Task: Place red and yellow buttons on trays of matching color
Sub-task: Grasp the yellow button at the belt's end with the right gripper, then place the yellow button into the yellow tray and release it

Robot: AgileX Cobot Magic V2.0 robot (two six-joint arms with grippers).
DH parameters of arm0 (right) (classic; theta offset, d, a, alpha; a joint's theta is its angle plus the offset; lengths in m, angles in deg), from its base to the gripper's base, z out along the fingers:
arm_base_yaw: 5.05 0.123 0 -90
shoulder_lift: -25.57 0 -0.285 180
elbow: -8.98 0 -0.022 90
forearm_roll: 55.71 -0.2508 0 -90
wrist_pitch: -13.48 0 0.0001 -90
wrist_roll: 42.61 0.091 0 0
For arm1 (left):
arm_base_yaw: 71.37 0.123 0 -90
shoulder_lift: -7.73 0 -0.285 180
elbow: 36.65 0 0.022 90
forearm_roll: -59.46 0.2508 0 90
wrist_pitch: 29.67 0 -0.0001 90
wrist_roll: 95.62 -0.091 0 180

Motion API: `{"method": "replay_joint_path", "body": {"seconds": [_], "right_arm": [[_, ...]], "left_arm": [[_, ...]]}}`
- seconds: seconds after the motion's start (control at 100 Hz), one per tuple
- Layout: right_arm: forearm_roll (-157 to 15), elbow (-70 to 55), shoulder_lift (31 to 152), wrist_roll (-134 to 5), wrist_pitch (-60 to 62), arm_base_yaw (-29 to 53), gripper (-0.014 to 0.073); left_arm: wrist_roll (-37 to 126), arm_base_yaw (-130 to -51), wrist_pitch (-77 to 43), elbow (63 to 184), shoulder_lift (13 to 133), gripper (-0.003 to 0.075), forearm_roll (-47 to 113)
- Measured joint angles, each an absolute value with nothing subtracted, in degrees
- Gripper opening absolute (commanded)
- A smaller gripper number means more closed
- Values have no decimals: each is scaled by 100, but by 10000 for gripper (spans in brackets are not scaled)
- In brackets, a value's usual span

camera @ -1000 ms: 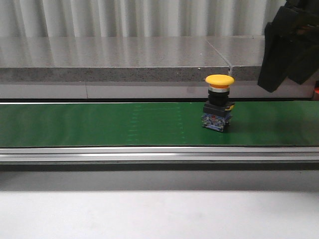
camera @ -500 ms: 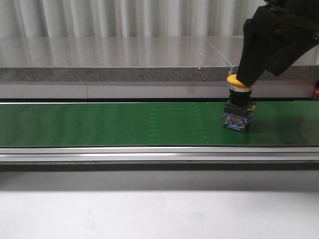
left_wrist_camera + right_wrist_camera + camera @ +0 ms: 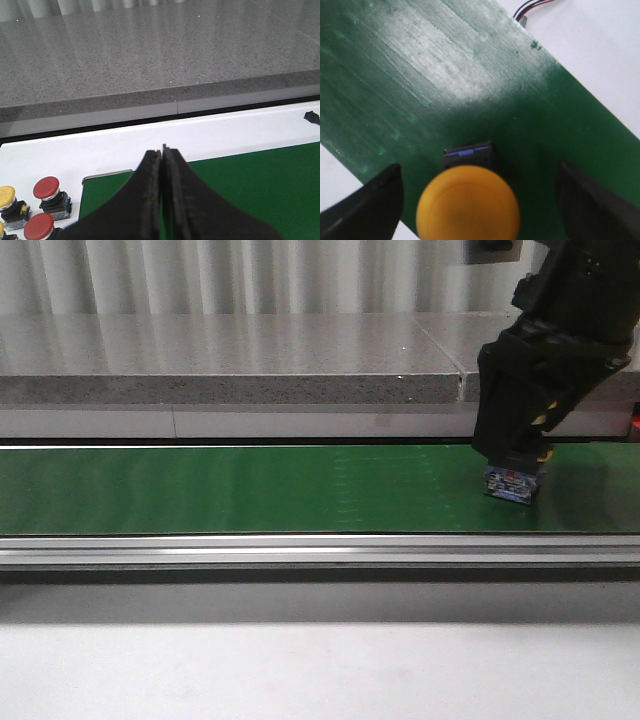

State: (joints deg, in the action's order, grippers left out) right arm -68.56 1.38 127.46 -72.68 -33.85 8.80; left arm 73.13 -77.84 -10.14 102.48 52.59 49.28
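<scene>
A yellow button (image 3: 468,202) with a black and blue base (image 3: 511,483) stands upright on the green conveyor belt (image 3: 250,490) at the right. My right gripper (image 3: 512,460) is down over it, and in the front view it hides the yellow cap. In the right wrist view the gripper (image 3: 480,220) is open, with a finger on each side of the cap and a gap on both sides. My left gripper (image 3: 162,150) is shut and empty above the belt's end. The red and yellow trays are out of view.
In the left wrist view two red buttons (image 3: 46,187) (image 3: 39,226) and two more yellow buttons (image 3: 6,195) stand on the white surface beside the belt's end. A grey stone ledge (image 3: 230,350) runs behind the belt. A metal rail (image 3: 300,550) borders its front.
The yellow button has travelled right along the belt. My right gripper has come down from the upper right and now straddles the button's cap.
</scene>
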Motion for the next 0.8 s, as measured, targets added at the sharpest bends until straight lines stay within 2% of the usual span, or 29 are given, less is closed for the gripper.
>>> {"method": "replay_joint_path", "body": {"seconds": [0.15, 0.23, 0.27, 0.61, 0.8], "right_arm": [[-6850, 138, 12792, -7266, -3384, 880, 269], [-6841, 138, 12792, -7266, -3468, 880, 164], [-6828, 138, 12792, -7266, -3508, 880, 143], [-6668, 149, 12575, -6501, -3823, 488, 133], [-6446, 158, 12075, -6063, -3995, -286, 132]], "left_arm": [[7313, -7784, -1014, 10248, 5259, -20, 4928], [7313, -7784, -1014, 10248, 5259, -20, 4928], [7313, -7784, -1014, 10248, 5259, -20, 4928], [7313, -7784, -1014, 10248, 5259, -20, 4928], [7313, -7784, -1014, 10248, 5259, -20, 4928]]}}
